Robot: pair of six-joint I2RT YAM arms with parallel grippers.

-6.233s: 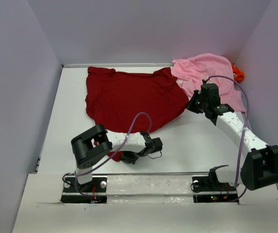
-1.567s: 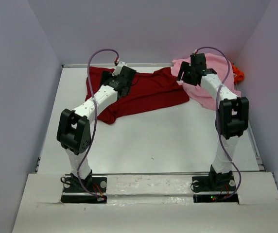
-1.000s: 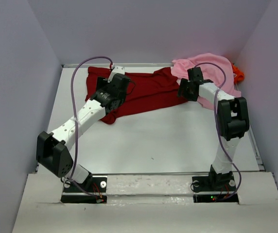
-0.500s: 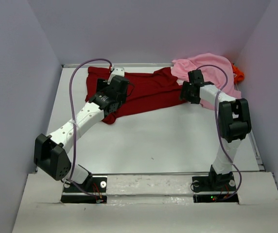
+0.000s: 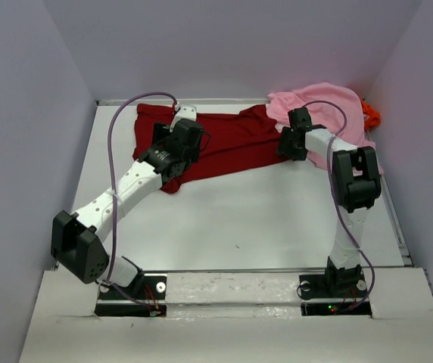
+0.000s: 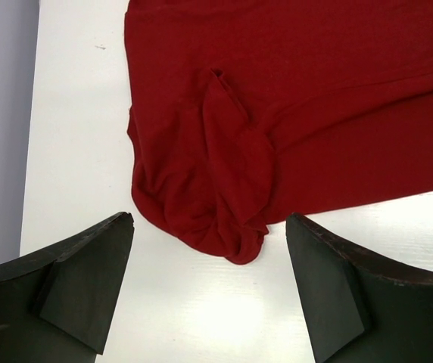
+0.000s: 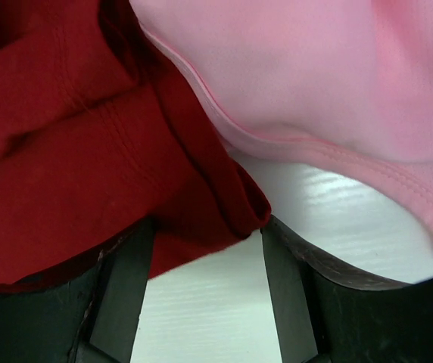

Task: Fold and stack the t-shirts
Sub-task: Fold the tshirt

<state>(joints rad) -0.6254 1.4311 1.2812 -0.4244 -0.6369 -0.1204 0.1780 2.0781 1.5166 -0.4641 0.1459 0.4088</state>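
Note:
The dark red t-shirt (image 5: 232, 147) lies folded at the back of the table, its bunched near-left corner (image 6: 228, 227) just ahead of my left gripper (image 6: 209, 221). That gripper (image 5: 172, 156) hovers over the corner, open and empty. My right gripper (image 5: 287, 144) is low at the red shirt's right corner (image 7: 224, 204). It is open, the folded red edge lying between its fingertips (image 7: 281, 265), and the right one touches the fold. The light pink t-shirt (image 5: 330, 106) lies crumpled at the back right, beside the red one (image 7: 300, 68). A bit of the orange t-shirt (image 5: 371, 115) shows behind it.
Grey walls close in the white table (image 5: 239, 219) on three sides. The pink shirt's hem (image 7: 368, 166) runs close to my right fingers. Purple cables loop over both arms.
Since a second ago my right gripper has shifted slightly left onto the red shirt's corner and its jaws have narrowed. The left arm has barely moved. The red shirt, spread out earlier, now lies folded.

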